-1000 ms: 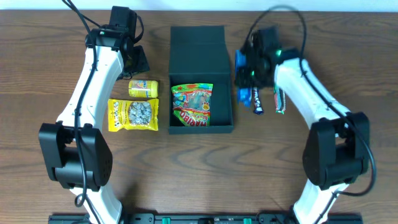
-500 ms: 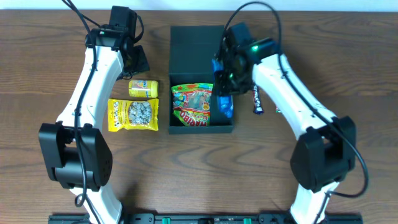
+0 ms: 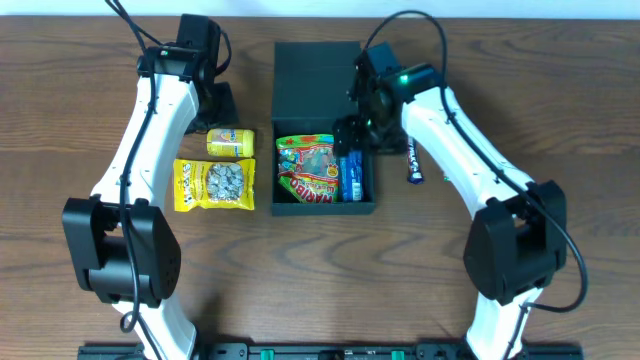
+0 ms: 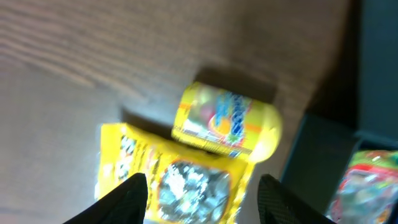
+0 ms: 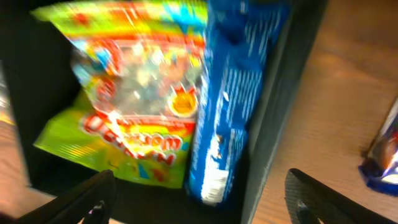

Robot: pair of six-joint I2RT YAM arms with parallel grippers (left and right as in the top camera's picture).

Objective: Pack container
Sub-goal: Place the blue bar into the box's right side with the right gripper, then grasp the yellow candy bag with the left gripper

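The dark teal container (image 3: 312, 95) stands open at the table's middle, its flap lid lying back at the far side. A green gummy packet (image 3: 308, 168) lies inside, and a blue packet (image 3: 351, 176) rests beside it against the right wall. Just above the blue packet my right gripper (image 3: 356, 130) hovers open; the right wrist view shows that packet (image 5: 233, 93) lying free below the spread fingers (image 5: 81, 199). Left of the container my left gripper (image 3: 215, 100) hangs open and empty above a small yellow packet (image 4: 227, 121) and a yellow bag (image 4: 180, 186).
A dark snack bar (image 3: 414, 162) lies on the wood right of the container, seen at the right wrist view's edge as a bar (image 5: 382, 155). The small yellow packet (image 3: 230, 142) and yellow bag (image 3: 214, 185) lie close to the container's left wall.
My right gripper carried the blue packet from the table on the right into the container and opened, leaving it beside the green packet. The left arm has just begun to move.
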